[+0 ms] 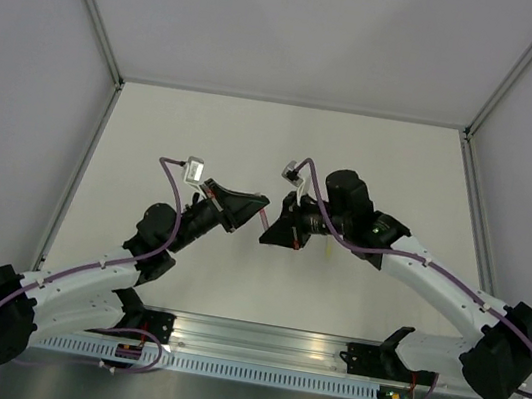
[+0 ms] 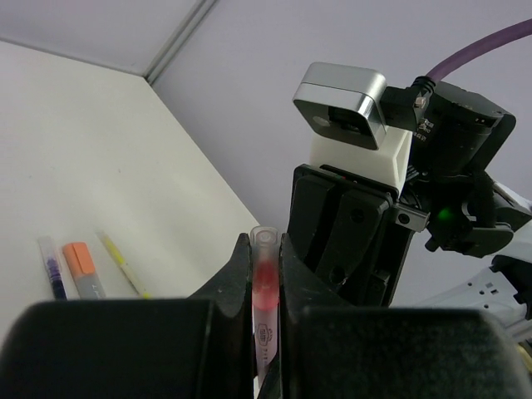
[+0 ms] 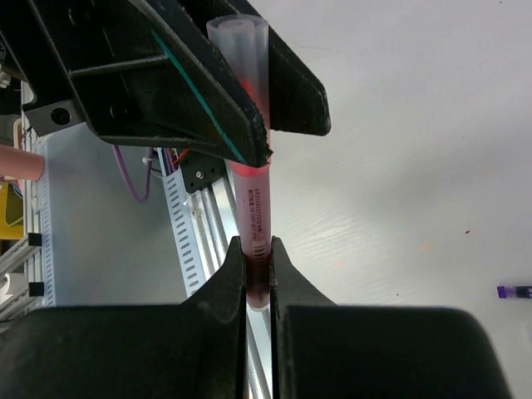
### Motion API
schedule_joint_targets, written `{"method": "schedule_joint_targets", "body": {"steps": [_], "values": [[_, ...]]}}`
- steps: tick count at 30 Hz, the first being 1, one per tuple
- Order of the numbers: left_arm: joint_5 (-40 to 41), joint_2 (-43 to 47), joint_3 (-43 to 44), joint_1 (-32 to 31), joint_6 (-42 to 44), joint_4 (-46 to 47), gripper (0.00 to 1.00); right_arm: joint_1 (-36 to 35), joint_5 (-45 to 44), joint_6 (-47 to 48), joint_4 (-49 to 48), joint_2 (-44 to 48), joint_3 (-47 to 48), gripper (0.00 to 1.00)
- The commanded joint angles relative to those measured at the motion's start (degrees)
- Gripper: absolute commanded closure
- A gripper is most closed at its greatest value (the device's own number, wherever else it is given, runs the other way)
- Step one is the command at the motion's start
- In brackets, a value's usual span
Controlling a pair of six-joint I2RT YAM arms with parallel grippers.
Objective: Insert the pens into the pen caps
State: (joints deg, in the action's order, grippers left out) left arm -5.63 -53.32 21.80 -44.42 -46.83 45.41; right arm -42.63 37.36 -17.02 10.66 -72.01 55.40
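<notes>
My left gripper (image 2: 265,259) is shut on the pale pink cap (image 2: 265,249), which stands upright between the jaws with a red tip showing inside it. My right gripper (image 3: 257,259) is shut on the pink pen (image 3: 255,204). The pen's far end sits inside that cap (image 3: 239,50), between the left fingers (image 3: 191,91). In the top view the two grippers meet nose to nose above mid-table, left (image 1: 248,203) and right (image 1: 277,229), with the pen (image 1: 264,217) between them. A dark purple pen (image 2: 51,273), a grey pen with an orange end (image 2: 81,270) and a yellow pen (image 2: 123,266) lie on the table.
The aluminium rail (image 1: 253,344) runs along the near table edge between the arm bases and shows below the pen in the right wrist view (image 3: 193,229). Grey walls enclose the white table (image 1: 285,142). A purple pen end (image 3: 515,291) lies at the right.
</notes>
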Motion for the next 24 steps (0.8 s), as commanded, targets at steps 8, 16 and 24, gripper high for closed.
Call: {"method": "schedule_joint_targets", "body": {"steps": [8,16,24], "values": [[-15.9,-3.28,-4.22,-3.48,-1.77,-13.52,0.98,5.37,-13.64,7.43,-11.36,-5.86,19.39,1.0],[-15.74,2.33,-3.17,-3.39,-0.72,-14.28,0.98,5.45,-5.57,8.67,-8.9,-4.37,16.34,1.0],[-6.95,6.3,11.58,-2.33,3.76,-34.32,0.98,5.45,-3.09,2.43,-12.76,4.5,4.13,0.78]]}}
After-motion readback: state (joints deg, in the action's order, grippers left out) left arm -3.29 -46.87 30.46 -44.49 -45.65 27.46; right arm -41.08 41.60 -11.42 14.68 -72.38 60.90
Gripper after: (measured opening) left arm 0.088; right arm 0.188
